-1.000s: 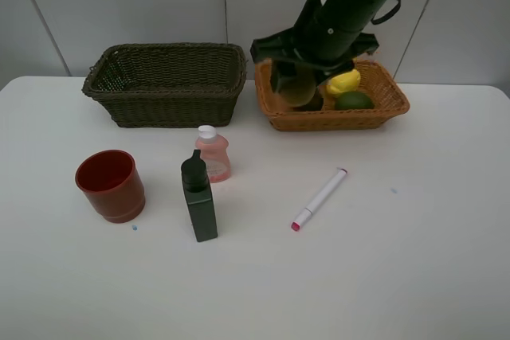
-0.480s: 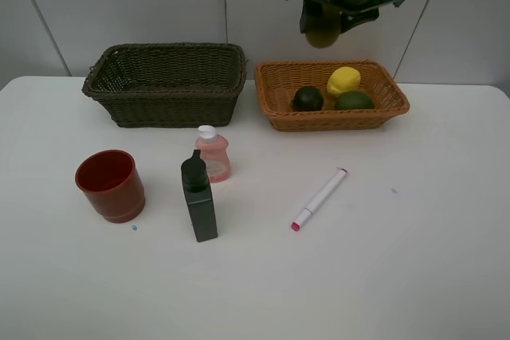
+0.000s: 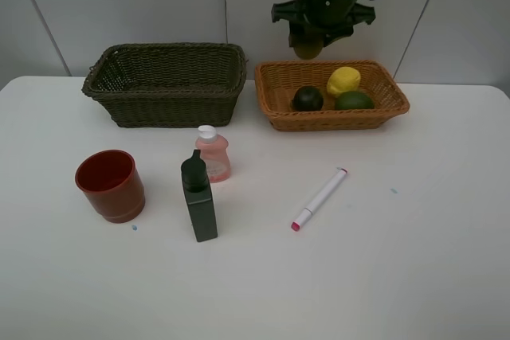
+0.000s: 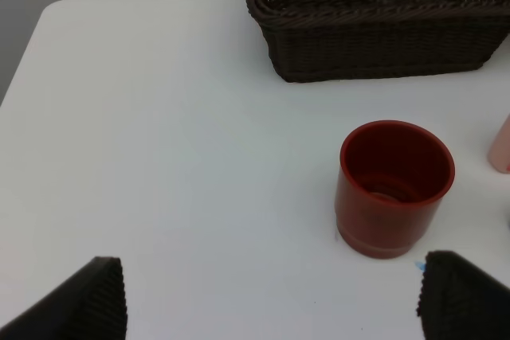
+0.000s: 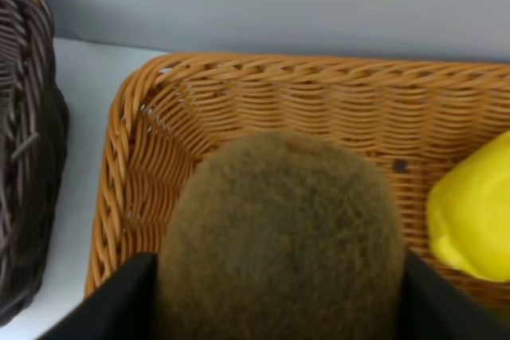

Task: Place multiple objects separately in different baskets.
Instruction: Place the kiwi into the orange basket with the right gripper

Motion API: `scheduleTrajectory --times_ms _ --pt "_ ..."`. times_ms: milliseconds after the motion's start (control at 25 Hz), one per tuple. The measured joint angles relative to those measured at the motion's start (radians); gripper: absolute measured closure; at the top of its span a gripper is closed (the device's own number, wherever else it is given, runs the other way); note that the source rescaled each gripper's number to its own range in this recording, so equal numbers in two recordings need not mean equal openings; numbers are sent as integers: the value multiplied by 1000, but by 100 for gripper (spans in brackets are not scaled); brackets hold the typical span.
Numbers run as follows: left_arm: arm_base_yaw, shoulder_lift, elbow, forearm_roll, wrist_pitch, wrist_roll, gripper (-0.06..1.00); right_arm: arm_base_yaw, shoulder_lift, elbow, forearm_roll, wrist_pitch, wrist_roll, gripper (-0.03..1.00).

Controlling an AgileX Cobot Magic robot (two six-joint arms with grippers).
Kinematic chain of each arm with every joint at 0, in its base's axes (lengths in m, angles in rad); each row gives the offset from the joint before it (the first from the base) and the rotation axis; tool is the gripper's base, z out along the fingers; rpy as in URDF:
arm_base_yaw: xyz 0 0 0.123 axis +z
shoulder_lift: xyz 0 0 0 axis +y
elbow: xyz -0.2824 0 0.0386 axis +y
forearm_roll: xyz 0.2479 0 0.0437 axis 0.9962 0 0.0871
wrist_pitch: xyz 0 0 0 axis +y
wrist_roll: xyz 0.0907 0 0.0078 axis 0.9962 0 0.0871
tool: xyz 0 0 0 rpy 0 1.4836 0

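Exterior high view: right gripper [image 3: 309,36] up in the air over the far rim of the orange basket [image 3: 267,89], closed on the kiwi [image 3: 307,48], clear of the wicker. Inside that basket, lemon [image 3: 343,81], lime [image 3: 355,100] and dark round fruit [image 3: 307,99] toward the middle and right, bare weave at the left end. Dark basket [image 3: 167,105] just left of it, a narrow gap between. Wide bare table [image 3: 430,260] to the near right; red cup [image 3: 110,185], green bottle [image 3: 199,201], pink bottle [image 3: 213,155] and marker [image 3: 320,198] spread across the near left and middle, all well back from the edges. Right wrist view alone: fuzzy kiwi filling the space between both fingers [image 5: 119,300], basket's left wall below. Left wrist view alone: left gripper [image 4: 279,300] spread wide and empty, cup just ahead of it
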Motion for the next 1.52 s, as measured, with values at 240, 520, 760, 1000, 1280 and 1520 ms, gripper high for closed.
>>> scheduleTrajectory --times_ms 240,520,760,1000,1280,1520 --pt "0 0 0 0 0 0 0 0 95 -8 42 -47 -48 43" --pt "0 0 0 0 0 0 0 2 146 -8 69 -67 -75 43" --pt "0 0 0 0 0 0 0 2 146 -8 75 -77 -78 43" --pt "0 0 0 0 0 0 0 2 146 -8 78 -77 -100 43" --pt "0 0 0 0 0 0 0 2 146 -8 75 -76 -104 13" --pt "0 0 0 0 0 0 0 2 146 -8 74 -74 -104 -2"
